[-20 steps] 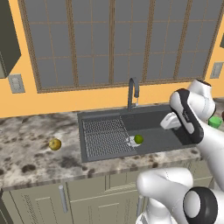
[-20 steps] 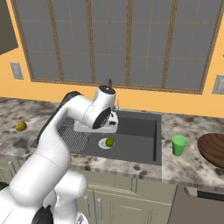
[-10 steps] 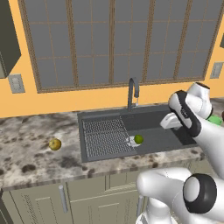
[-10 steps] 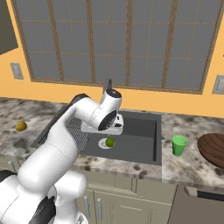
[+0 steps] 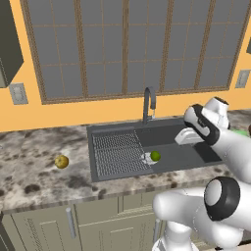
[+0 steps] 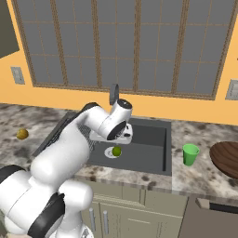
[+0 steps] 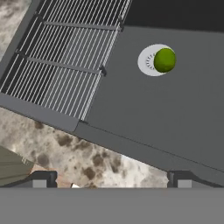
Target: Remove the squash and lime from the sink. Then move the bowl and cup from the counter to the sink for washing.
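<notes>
The lime [image 5: 155,156] [image 6: 116,151] [image 7: 165,60] rests on the round silver drain in the dark sink [image 5: 188,158] [image 6: 148,148] [image 7: 175,109]. My gripper [image 5: 188,137] [image 6: 123,136] [image 7: 111,180] hangs open and empty above the basin's front part, short of the lime; its finger tips [image 7: 42,178] stand wide apart. Left of the sink, the yellow-orange squash [image 5: 61,161] [image 6: 22,134] lies on the counter. To the sink's right stands the green cup [image 6: 189,154], with the reddish-brown bowl [image 6: 226,158] beyond it.
A ribbed drainboard [image 5: 117,153] [image 7: 65,52] fills the sink's left section. The dark arched faucet [image 5: 148,100] rises behind the basin. The speckled stone counter [image 5: 34,171] [image 6: 204,174] runs on both sides, with cabinet fronts below.
My hand has swung a little left and lower over the basin, closer to the lime. The lime, squash, cup and bowl have stayed put.
</notes>
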